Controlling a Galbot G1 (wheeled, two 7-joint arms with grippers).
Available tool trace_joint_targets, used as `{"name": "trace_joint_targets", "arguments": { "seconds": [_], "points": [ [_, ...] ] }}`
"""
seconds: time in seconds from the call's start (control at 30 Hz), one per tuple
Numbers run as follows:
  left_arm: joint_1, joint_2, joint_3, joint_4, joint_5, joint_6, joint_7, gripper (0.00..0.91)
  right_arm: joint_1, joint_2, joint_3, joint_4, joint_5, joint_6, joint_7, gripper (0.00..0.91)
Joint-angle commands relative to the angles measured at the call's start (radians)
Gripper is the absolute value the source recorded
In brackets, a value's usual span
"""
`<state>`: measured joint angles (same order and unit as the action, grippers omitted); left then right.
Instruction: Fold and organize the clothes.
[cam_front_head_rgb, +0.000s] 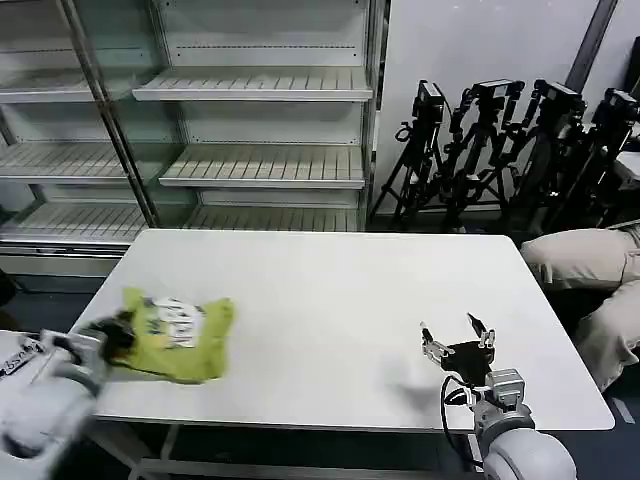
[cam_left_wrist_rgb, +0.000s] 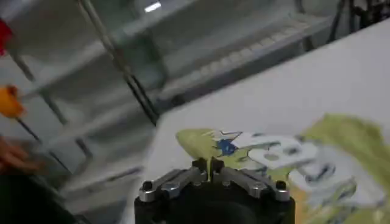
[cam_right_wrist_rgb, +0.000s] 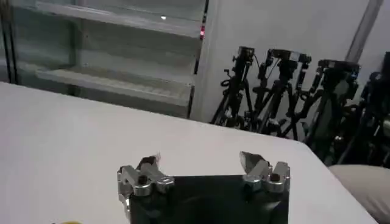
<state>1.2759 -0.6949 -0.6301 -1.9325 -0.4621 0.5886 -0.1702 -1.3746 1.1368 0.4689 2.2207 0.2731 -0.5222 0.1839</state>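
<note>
We see the T-shirt (cam_front_head_rgb: 178, 337) bunched in a heap near the left front edge of the white surface (cam_front_head_rgb: 330, 300), white print showing. Our left end effector (cam_front_head_rgb: 118, 338) has pinched its fingers together on the shirt's left edge. Our right end effector (cam_front_head_rgb: 458, 338) hovers wide open and empty over the right front of the surface, well apart from the shirt.

We count 1 crumpled lime-green T-shirt w/ white print (cam_front_head_rgb: 178, 335), 1 white rectangular table (cam_front_head_rgb: 330, 300), 2 grippers, left (cam_front_head_rgb: 118, 338) & right (cam_front_head_rgb: 458, 338), a seated person's 2 legs in beige trousers.
</note>
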Motion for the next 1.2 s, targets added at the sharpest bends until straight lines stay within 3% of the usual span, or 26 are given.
{"name": "trace_joint_targets", "arguments": {
  "seconds": [0.03,0.23,0.4,0.53,0.63,0.83,0.9,0.97,1.1,1.13,1.17,1.2],
  "points": [
    [0.050,0.121,-0.054,-0.275,-0.019,-0.002,0.069,0.000,-0.009,-0.003,0.008,-0.001,-0.001,0.005,0.000,0.907],
    [0.016,-0.193,0.481,-0.357,0.124,-0.006,-0.082,0.010,-0.011,-0.006,0.017,0.008,-0.002,-0.005,0.004,0.907],
    [-0.015,-0.398,0.672,-0.362,0.101,-0.006,-0.157,0.010,-0.002,0.001,-0.003,0.004,-0.012,-0.012,0.010,0.907],
    [-0.016,-0.531,0.705,-0.378,0.103,-0.006,-0.217,0.010,0.003,0.000,0.000,0.008,-0.010,-0.014,0.011,0.907],
    [-0.082,-0.592,0.698,-0.287,0.057,-0.006,-0.274,0.010,0.019,-0.004,0.002,0.005,-0.007,-0.016,0.007,0.907],
    [-0.250,-0.685,0.668,-0.157,-0.166,-0.006,-0.508,0.010,0.079,-0.015,0.012,-0.010,-0.009,-0.015,-0.023,0.907],
    [-0.278,-0.708,0.664,-0.130,-0.191,-0.006,-0.546,0.010,0.097,-0.017,0.014,-0.003,-0.011,-0.043,-0.027,0.907],
    [-0.299,-0.735,0.665,-0.106,-0.209,-0.007,-0.592,0.010,0.115,-0.022,0.012,-0.010,0.031,0.017,-0.021,0.907],
    [-0.320,-0.803,0.679,-0.055,-0.211,-0.008,-0.648,0.010,0.157,-0.031,0.017,-0.043,0.046,0.002,-0.022,0.907],
    [-0.323,-0.816,0.684,-0.047,-0.211,-0.007,-0.648,0.071,0.163,-0.033,0.016,-0.051,0.046,0.001,-0.023,0.907],
    [-0.326,-0.818,0.695,-0.047,-0.209,-0.008,-0.648,0.534,0.172,-0.034,0.012,-0.060,0.047,0.000,-0.025,0.907],
    [-0.327,-0.818,0.697,-0.049,-0.209,-0.007,-0.637,0.907,0.176,-0.035,0.009,-0.062,0.047,0.000,-0.025,0.907]
  ]
}}
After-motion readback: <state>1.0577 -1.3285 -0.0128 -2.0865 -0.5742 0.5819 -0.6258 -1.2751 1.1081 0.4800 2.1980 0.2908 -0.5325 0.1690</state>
